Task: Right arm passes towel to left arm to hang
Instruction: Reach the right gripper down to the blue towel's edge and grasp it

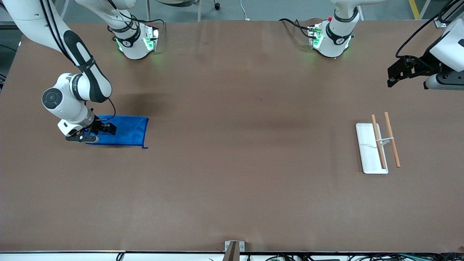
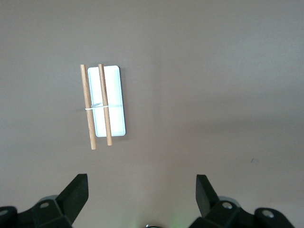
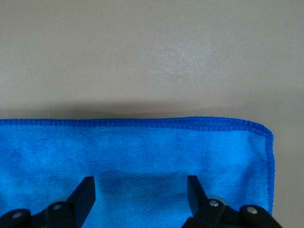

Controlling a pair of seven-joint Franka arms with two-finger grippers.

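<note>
1. Desk (image 1: 232, 181): brown surface filling nearly the whole front view; bare across its middle.
2. Right arm: enters from the upper left of the front frame and bends down to the towel at mid-left.
3. Left arm: waits at the upper right edge of the front frame, held up over the desk near the left arm's end.
4. Towel (image 1: 127, 130): bright blue, rectangular, lying flat on the desk at mid-left of the front frame, toward the right arm's end. Stitched hem visible along its edge and round one corner in the right wrist view (image 3: 142, 152). A small blue tab shows at its lower corner in the front view.
5. Rack (image 1: 371, 148): white flat base with two wooden rods joined by a thin white bar, at mid-right of the front frame; also in the left wrist view (image 2: 107, 102).
6. Right gripper (image 1: 95, 130): low over the towel's end, fingers (image 3: 85, 192) spread wide, holding nothing.
7. Left gripper (image 1: 395, 74): in the air, fingers (image 2: 76, 190) spread wide, empty.
</note>
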